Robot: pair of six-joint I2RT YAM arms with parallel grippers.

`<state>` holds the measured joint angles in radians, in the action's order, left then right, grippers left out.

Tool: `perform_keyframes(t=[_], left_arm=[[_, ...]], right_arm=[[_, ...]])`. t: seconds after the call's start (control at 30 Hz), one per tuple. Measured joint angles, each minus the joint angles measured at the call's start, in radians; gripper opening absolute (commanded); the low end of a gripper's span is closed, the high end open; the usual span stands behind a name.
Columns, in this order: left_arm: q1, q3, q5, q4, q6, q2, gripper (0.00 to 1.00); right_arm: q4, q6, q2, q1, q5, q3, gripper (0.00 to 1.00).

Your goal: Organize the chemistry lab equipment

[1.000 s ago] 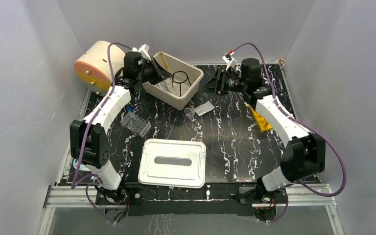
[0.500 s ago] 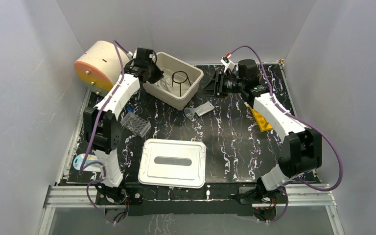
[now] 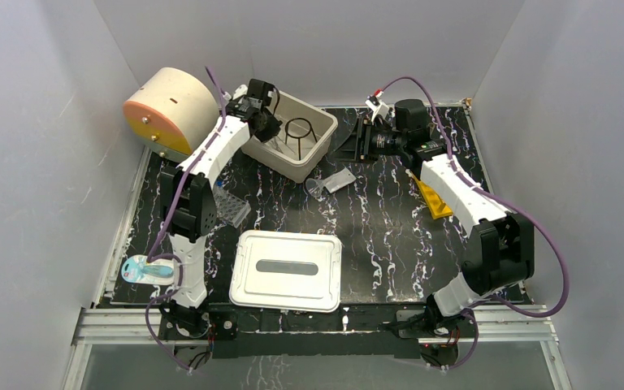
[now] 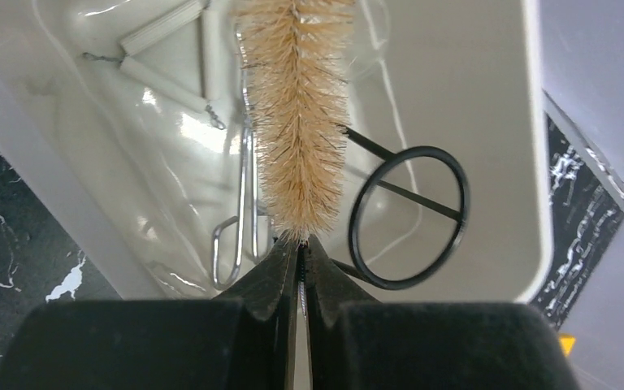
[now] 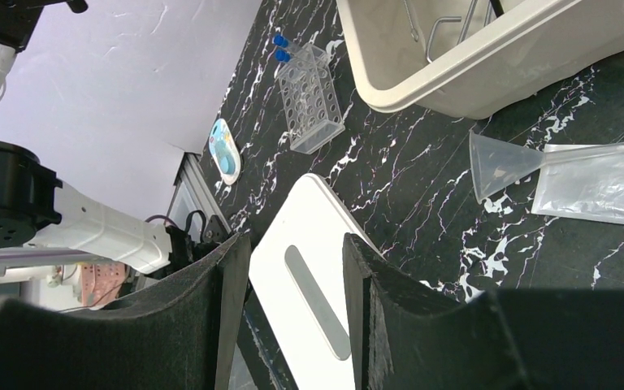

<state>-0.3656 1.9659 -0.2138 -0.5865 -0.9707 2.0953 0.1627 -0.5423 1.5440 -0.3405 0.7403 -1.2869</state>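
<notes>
My left gripper (image 4: 301, 252) is clamped on the tan-bristled brush (image 4: 296, 114), whose long axis runs straight out from the jaws over the cream bin (image 4: 487, 122); my right gripper (image 5: 292, 244) stands apart, empty.

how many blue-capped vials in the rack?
2. One blue-capped vial and a second beside it, at one end of the clear rack. Other holes look empty; more could be hidden elsewhere.

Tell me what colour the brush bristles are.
Tan, like straw; the brush shows best in the left wrist view.
</notes>
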Motion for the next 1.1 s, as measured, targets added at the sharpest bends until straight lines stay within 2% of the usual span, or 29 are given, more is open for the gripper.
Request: perform_keyframes(t=[0.07, 0.17, 0.57, 0.67, 0.9, 1.1], left_arm=[[0.000, 0.000, -0.012, -0.020, -0.011, 0.011, 0.02], [0.001, 0.012, -0.023, -0.045, -0.019, 0.023, 0.11], [0.001, 0.076, -0.082, -0.084, -0.055, 0.046, 0.23], [0.001, 0.111, -0.085, -0.088, -0.042, 0.056, 0.30], [0.000, 0.130, -0.044, -0.055, 0.103, 0.030, 0.48], [0.000, -0.090, 0.059, 0.013, 0.261, -0.188, 0.64]], right_arm=[[0.003, 0.002, 0.000, 0.000, 0.000, 0.000, 0.54], [0.011, 0.009, 0.000, 0.000, -0.001, 0.000, 0.54], [0.025, 0.025, -0.001, 0.000, 0.000, 0.000, 0.56], [0.053, 0.037, -0.006, 0.000, -0.021, 0.000, 0.56], [0.201, 0.077, -0.005, 0.000, -0.233, -0.009, 0.61], [0.293, 0.049, 0.059, 0.000, -0.444, -0.014, 0.65]])
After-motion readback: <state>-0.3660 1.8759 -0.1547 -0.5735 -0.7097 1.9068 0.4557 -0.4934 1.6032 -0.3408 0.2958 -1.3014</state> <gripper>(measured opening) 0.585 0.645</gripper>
